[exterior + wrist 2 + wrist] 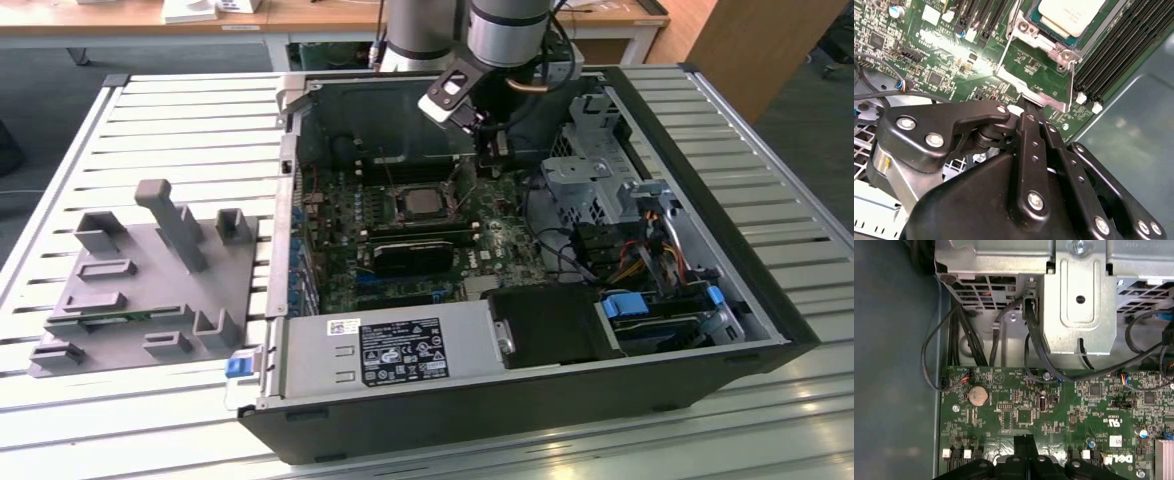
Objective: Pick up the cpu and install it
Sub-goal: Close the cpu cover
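1. Slatted silver metal table (160, 120) carries a black desktop computer case (747, 330) lying on its side with the panel off. The green motherboard (467, 235) therefore faces up, where the arm can reach it from above.
2. Grey plastic fixture tray (120, 300) sits on the exterior view's left, just beside the case. Its posts and pockets look made to stage parts within reach. I see no chip on it.
3. The cpu (424, 203), a small flat square chip with a silver-grey metal top, lies flat in its socket near the middle of the board. In the second wrist view it (1074, 12) sits square inside the silver metal retention frame (1036, 95), beside the black memory slots (1114, 55). My read is that the placing part is done.
4. Black linkage gripper (494, 152) hangs low inside the case, just off the socket on the exterior view's right. It is not above the chip and carries nothing I can see.
5. In both wrist views the jaws are drawn together, with only a thin seam between them (1024, 439).
6. The gripper's tip (1026, 106) meets the edge of the retention frame. It may be pressing the frame or nipping its thin wire lever, but the linkage hides the contact, so I can't confirm either.
7. Silver perforated drive cage (1079, 305) and loose black cables (929, 360) crowd the board edge. That probably explains the steep, narrow approach.
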You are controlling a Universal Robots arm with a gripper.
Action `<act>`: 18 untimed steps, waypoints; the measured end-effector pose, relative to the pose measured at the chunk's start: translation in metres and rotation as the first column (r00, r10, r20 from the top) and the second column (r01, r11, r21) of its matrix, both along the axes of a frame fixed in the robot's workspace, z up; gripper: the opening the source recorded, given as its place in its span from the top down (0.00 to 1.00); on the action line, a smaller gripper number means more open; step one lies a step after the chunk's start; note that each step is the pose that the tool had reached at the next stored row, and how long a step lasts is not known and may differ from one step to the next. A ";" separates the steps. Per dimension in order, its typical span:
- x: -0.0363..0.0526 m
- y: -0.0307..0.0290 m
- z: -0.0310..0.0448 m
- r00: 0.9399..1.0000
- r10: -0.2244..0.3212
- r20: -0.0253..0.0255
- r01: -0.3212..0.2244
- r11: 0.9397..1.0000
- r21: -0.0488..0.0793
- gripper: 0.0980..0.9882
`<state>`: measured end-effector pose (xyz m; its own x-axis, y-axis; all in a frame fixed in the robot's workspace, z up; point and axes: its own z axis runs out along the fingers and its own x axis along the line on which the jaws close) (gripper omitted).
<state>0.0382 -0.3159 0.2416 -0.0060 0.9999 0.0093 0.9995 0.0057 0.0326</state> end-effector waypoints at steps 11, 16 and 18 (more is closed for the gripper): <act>-0.0057 0.0001 0.0000 1.000 0.000 0.000 0.000 1.000 0.006 0.99; -0.0073 0.0001 -0.0008 1.000 0.000 0.001 0.000 1.000 0.006 0.99; -0.0082 0.0001 -0.0010 1.000 0.000 0.001 0.000 1.000 0.006 0.99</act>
